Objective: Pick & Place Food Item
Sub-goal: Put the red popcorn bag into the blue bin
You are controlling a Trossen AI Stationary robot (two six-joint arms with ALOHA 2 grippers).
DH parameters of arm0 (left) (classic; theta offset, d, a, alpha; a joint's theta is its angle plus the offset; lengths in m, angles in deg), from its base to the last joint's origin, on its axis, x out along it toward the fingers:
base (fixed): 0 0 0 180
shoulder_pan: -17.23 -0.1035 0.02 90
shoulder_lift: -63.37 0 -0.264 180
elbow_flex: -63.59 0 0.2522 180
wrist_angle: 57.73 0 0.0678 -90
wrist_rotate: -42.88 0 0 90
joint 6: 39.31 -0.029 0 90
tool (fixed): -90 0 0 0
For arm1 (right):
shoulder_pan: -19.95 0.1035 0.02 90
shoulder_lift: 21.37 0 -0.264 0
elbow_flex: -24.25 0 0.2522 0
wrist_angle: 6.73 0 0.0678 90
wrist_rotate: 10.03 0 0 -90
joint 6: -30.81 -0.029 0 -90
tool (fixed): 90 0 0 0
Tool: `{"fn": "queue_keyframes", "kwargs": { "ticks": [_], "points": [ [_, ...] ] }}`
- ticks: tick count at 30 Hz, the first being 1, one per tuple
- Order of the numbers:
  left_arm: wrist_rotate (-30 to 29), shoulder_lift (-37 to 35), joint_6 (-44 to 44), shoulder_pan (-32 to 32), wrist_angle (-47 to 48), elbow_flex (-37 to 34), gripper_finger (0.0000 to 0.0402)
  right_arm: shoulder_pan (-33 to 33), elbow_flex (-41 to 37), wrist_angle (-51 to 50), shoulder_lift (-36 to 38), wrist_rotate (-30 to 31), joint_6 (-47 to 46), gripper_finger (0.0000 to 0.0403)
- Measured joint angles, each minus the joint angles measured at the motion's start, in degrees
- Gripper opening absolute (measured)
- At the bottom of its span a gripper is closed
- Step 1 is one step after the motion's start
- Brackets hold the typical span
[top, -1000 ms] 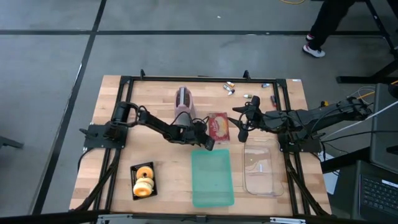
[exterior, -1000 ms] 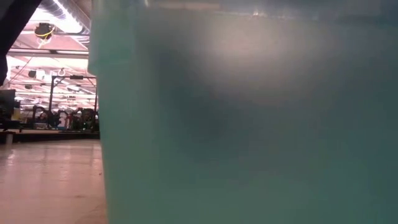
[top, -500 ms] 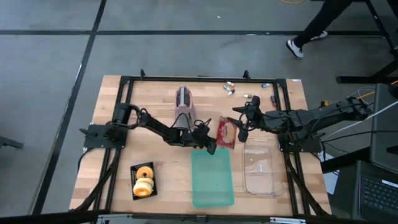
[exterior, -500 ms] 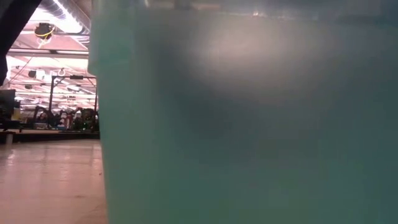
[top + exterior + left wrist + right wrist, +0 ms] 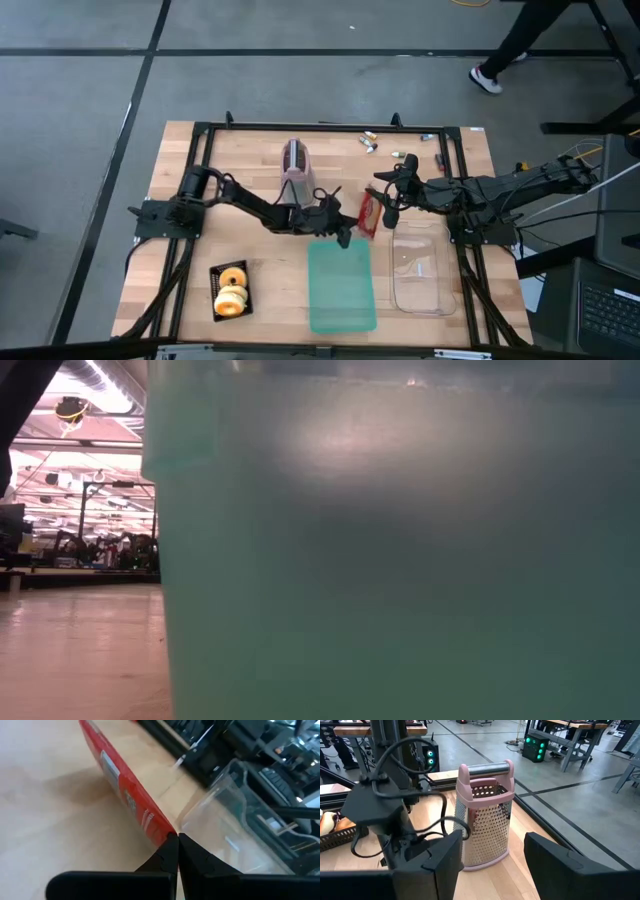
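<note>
Red flat plastic-wrapped food packet stood tipped on its edge near the table's middle, pinched at one corner by the left gripper, whose fingers were fully closed on it. That edge-on hold probably suited lowering it into the teal plastic bin just beside. The right gripper waited nearby, jaws wide and empty.

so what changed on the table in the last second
The left gripper shut on a corner of the flat red food packet and tipped it from lying flat up onto its edge. The right gripper, green plastic tray, clear plastic container and pink grater stayed put.
</note>
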Motion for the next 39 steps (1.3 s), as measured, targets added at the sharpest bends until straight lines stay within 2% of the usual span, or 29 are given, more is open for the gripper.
{"fn": "queue_keyframes", "kwargs": {
  "ticks": [8,12,22,29,39],
  "points": [
    [1.50,-1.24,-7.21,0.03,0.48,4.45,0.0001,0.00,-0.02,0.00,0.00,0.00,0.31,0.0212],
    [3.37,-1.21,-9.62,0.11,3.75,7.81,0.0001,0.00,-0.02,0.00,0.00,0.00,0.33,0.0212],
    [3.21,-1.21,-14.19,0.62,9.84,13.08,0.0001,0.00,-0.02,0.00,0.00,-0.02,0.37,0.0212],
    [0.11,-2.74,-16.04,1.38,15.60,14.26,0.0001,0.00,-0.02,0.12,0.00,-0.02,1.64,0.0212],
    [-2.83,-9.75,-21.70,3.67,22.93,14.27,0.0001,1.69,-0.02,5.19,0.00,-0.66,4.88,0.0212]
  ]
}}
